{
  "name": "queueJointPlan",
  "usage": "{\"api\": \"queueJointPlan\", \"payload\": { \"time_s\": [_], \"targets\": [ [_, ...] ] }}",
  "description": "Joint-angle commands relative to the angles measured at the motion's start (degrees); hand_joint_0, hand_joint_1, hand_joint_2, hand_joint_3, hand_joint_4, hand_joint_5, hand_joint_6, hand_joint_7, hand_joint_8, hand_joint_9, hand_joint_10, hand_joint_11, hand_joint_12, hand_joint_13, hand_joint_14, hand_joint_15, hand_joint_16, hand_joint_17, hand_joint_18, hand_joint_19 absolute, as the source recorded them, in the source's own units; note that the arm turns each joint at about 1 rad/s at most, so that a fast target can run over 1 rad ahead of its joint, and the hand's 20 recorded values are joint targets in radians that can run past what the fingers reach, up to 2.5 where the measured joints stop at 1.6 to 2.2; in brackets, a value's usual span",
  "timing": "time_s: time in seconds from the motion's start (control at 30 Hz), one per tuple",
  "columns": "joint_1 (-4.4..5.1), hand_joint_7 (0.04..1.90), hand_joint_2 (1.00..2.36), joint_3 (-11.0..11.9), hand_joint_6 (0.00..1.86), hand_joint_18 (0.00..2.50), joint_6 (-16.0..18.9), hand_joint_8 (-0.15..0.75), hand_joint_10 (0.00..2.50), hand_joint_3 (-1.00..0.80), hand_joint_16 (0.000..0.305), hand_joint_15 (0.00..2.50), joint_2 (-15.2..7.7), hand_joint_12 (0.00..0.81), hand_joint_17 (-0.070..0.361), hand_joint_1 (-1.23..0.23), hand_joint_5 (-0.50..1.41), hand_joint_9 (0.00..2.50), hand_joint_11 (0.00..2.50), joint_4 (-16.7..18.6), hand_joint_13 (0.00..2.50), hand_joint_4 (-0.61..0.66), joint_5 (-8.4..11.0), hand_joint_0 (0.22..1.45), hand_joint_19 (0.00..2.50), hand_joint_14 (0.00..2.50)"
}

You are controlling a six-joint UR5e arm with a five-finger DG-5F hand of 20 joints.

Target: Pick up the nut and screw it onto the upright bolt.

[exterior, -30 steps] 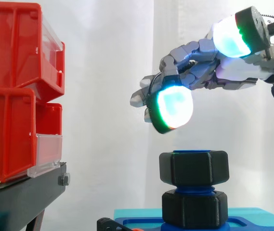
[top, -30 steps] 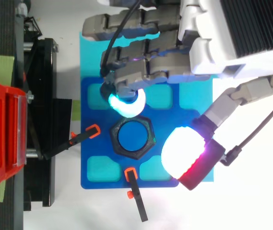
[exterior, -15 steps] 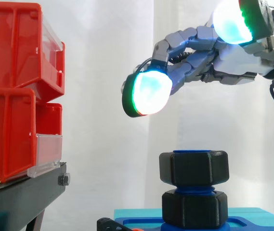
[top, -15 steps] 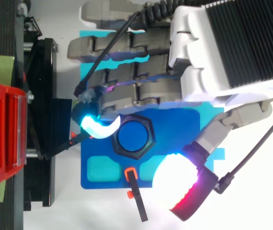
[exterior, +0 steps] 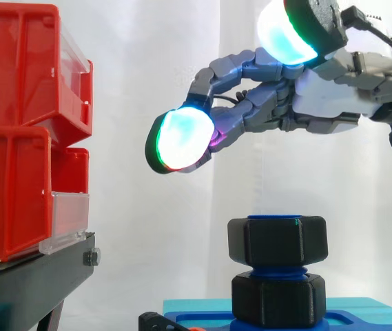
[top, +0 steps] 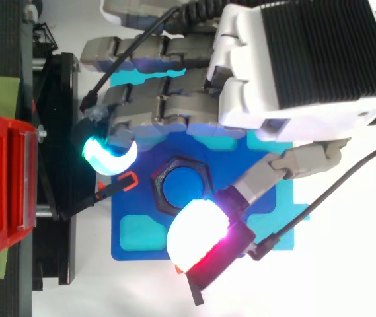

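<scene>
A black hex nut (exterior: 277,241) sits at the top of the upright blue bolt (top: 182,189), above a second black nut (exterior: 279,298) lower on the same bolt. The bolt stands on a blue base plate (top: 141,234). My hand (exterior: 320,96) hovers well above the nut, reaching leftward with its fingers stretched out and nothing in them. From above, the hand (top: 287,66) covers the far half of the plate, and the thumb's glowing pad (top: 197,236) hangs over the near side of the nut.
Red bins (exterior: 23,131) on a black stand (exterior: 30,283) are at the left. Two small black clamps with orange tips (top: 127,181) hold the plate on its left and near edges. A cyan mat (top: 121,72) lies under the plate.
The hand has travelled left over the bolt, its fingers straightening. The thumb pad now hangs over the nut's near side. The nut stays on the bolt.
</scene>
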Motion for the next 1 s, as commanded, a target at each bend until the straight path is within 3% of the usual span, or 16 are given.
{"api": "queueJointPlan", "payload": {
  "time_s": [0.0, 0.23, 0.53, 0.97],
  "targets": [
    [0.19, 0.75, 1.00, 0.0, 0.50, 0.00, 0.0, 0.268, 0.00, -0.50, 0.038, 0.00, -0.4, 0.316, 0.086, -0.16, -0.16, 0.63, 0.00, 0.1, 0.24, 0.25, 0.14, 0.46, 0.00, 0.00],
    [0.98, 0.75, 1.00, -0.1, 0.50, 0.00, -0.2, 0.270, 0.00, -0.50, 0.038, 0.00, -0.4, 0.318, 0.086, -0.17, -0.16, 0.62, 0.00, -0.2, 0.24, 0.25, 0.40, 0.46, 0.00, 0.00],
    [1.94, 0.75, 1.00, -3.0, 0.50, 0.00, 0.0, 0.270, 0.00, -0.50, 0.039, 0.00, -0.4, 0.317, 0.087, -0.17, -0.16, 0.61, 0.00, 2.7, 0.24, 0.25, 0.40, 0.46, 0.00, 0.00],
    [2.03, 0.79, 1.00, -3.1, 0.50, 0.00, 0.0, 0.272, 0.00, -0.50, 0.039, 0.00, -0.4, 0.315, 0.087, -0.18, -0.16, 0.62, 0.00, 2.0, 0.25, 0.26, 0.31, 0.46, 0.00, 0.00]
  ]
}}
